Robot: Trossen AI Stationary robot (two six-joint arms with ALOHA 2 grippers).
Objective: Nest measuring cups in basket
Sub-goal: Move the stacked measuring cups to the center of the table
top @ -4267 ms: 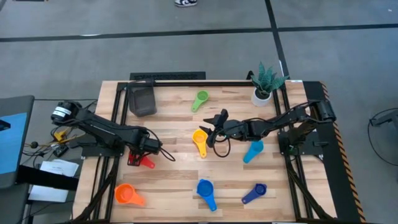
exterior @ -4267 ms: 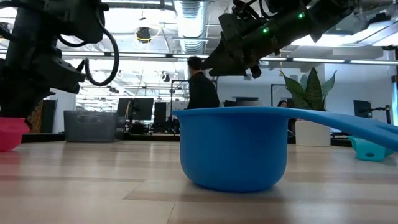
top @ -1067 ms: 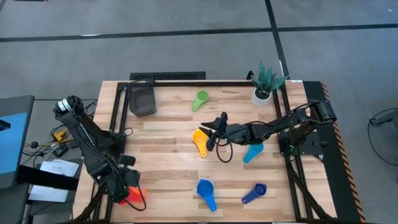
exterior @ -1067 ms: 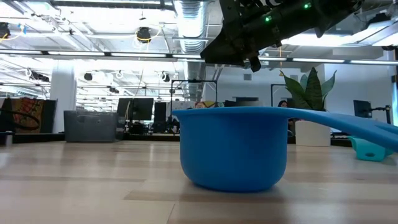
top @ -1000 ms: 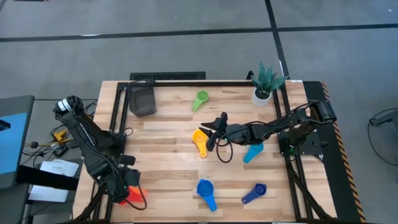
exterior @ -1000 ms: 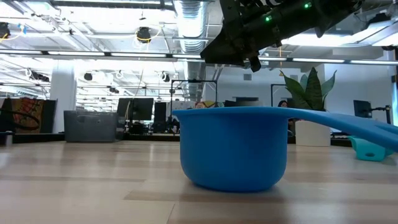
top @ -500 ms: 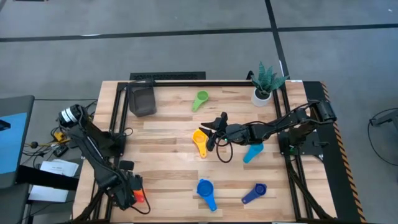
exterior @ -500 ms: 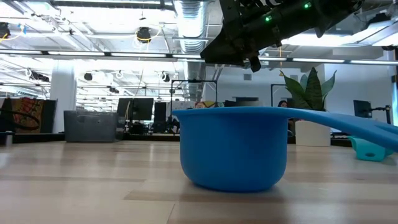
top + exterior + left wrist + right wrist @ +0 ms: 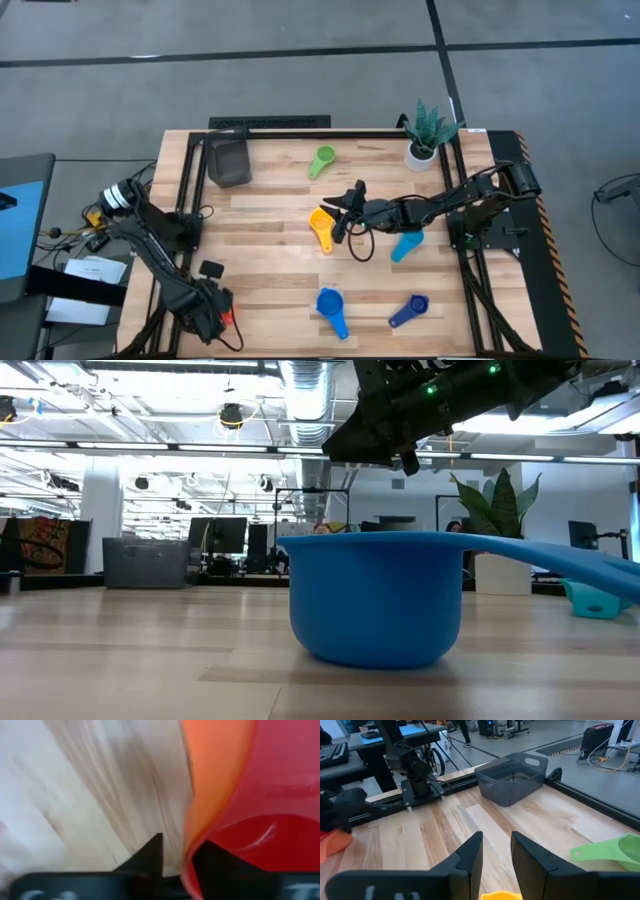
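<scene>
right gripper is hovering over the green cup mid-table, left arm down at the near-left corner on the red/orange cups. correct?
One error: in the high view the right gripper hovers by the yellow cup, not the green cup, which lies farther back. The left gripper is at the near-left corner on the red cup and orange cup.

Two dark jointed arms trail black cables; green indicator lights glow on one.

- High view looks straight down on the whole table [image 9: 280, 215].
- Low view sits at tabletop height, close behind the blue cup [image 9: 375, 600].
- Right wrist view faces the basket [image 9: 512, 777], shared with high view.
- Left wrist view presses against the red cup [image 9: 260, 820].
</scene>
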